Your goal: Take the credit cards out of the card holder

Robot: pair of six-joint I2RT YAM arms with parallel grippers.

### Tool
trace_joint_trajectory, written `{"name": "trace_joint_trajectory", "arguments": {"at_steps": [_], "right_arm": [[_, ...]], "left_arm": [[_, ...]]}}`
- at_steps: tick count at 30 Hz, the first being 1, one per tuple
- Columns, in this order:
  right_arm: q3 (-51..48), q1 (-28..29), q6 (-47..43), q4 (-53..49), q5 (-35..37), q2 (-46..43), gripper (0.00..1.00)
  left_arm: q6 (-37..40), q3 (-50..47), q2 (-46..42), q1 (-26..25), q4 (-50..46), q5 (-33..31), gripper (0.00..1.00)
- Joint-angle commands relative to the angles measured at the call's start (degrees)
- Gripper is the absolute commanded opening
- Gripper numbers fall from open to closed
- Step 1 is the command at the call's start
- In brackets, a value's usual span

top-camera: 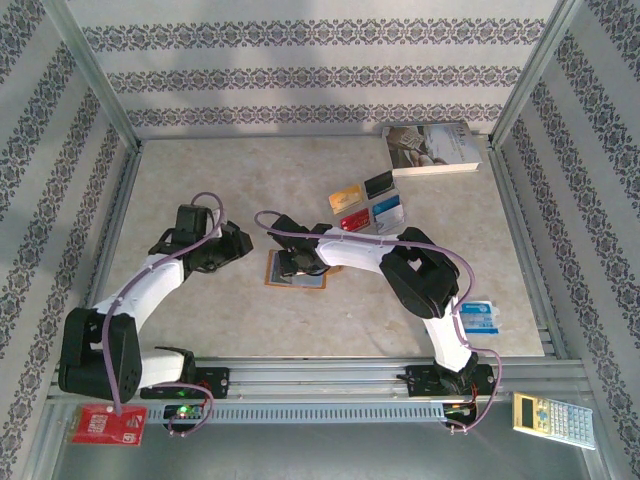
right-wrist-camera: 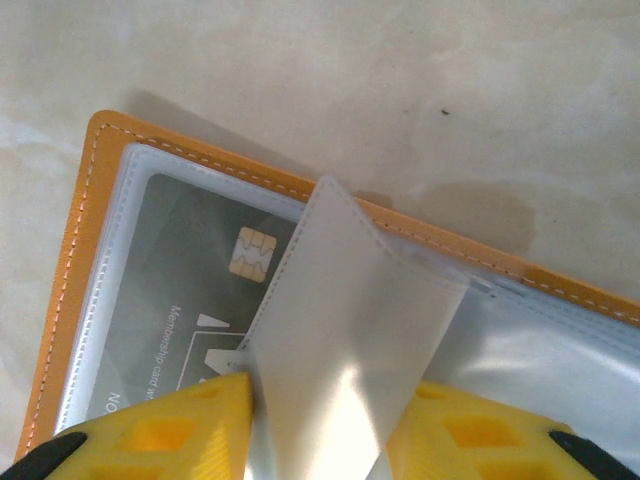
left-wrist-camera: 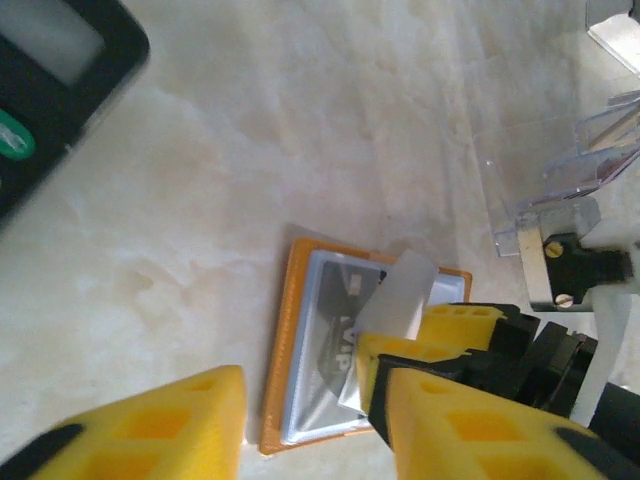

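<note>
Midway: right tool (right-wrist-camera: 330, 400) pinched clear sleeve (right-wrist-camera: 350, 300) of holder (right-wrist-camera: 70, 300); left tool (left-wrist-camera: 310, 400) half-open, empty. Next, probably: grip grey card (right-wrist-camera: 190, 260), slide out.

Pretty clearly a robotics lab test cell, not anyone's home — the left arm (top-camera: 150, 285) and the right arm (top-camera: 445, 328) are bolted to an aluminium rail (top-camera: 320, 375) at the table's near edge, with a slotted cable duct (top-camera: 320, 410) and a bare red circuit board (top-camera: 105, 425) next to it. The floral wallpaper (top-camera: 320, 70) sits on panels inside a metal frame (top-camera: 93, 75) boxing in a marble-look tabletop (top-camera: 230, 170). The rest reads as props — card holder (top-camera: 275, 279), loose cards (top-camera: 367, 205), a book (top-camera: 430, 148), a calculator (top-camera: 552, 418).
</note>
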Motion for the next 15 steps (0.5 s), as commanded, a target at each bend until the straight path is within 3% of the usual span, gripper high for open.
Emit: {"name": "trace_joint_trajectory", "arguments": {"at_steps": [1, 5, 15], "right_arm": [[-3.1, -1.3, -1.1, -4.0, 1.7, 2.2, 0.41], [-3.1, -1.3, -1.1, -3.9, 1.8, 2.0, 0.41], [-3.4, -1.3, -0.8, -3.7, 2.4, 1.1, 0.41]], "left_arm": [[-3.0, -1.7, 1.8, -2.0, 4.6, 2.7, 0.33], [-3.9, -2.5, 4.3, -4.6, 6.4, 1.7, 0.24], [-3.5, -0.7, 13.4, -9.8, 8.8, -0.2, 0.12]]}}
